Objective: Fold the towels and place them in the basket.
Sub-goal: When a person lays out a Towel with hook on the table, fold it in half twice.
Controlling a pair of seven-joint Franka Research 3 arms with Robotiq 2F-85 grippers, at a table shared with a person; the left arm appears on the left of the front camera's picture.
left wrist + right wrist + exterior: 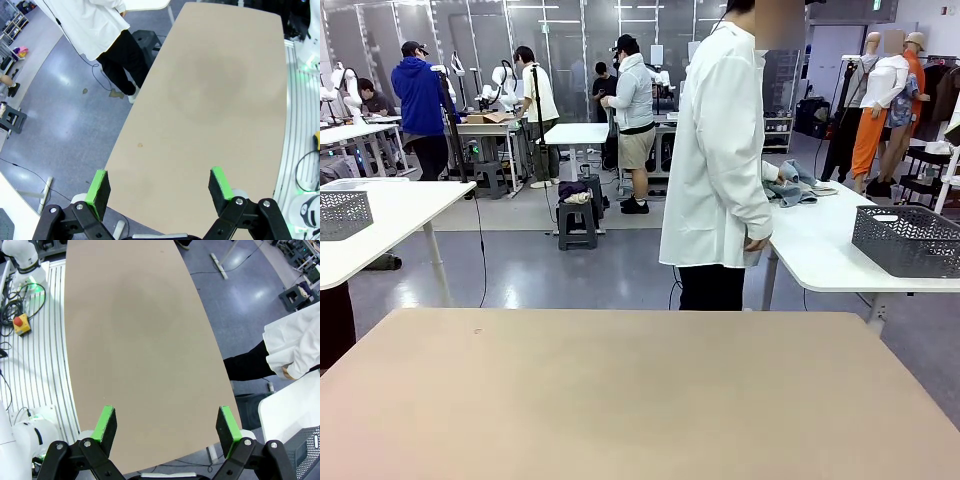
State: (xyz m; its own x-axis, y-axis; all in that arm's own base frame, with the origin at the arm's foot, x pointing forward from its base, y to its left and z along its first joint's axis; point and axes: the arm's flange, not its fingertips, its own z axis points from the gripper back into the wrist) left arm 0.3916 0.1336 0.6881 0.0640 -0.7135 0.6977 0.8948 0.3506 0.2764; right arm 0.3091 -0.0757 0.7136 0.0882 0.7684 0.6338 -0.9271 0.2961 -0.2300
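The towels [792,186] are not on the beige table [620,400] in front of the robot. They lie as a crumpled grey-blue heap on a white table [820,250] behind it, on the robot's right side, just beside the person [715,150] in the white coat, who stands between the two tables. The basket [910,240] stands on the same white table, nearer to the robot than the heap and well apart from it.

The left pincer [159,184] hangs above the beige table with its jaws wide apart and nothing between them. The right pincer [166,421] is the same, apart and holding nothing.

From both pincers the towels lie across the beige table and off to the right, so I judge that the right arm is the nearer one. The heap is bunched, so I cannot tell its long axis. It looks out of reach of both arms, so probably the person must bring a towel over first.
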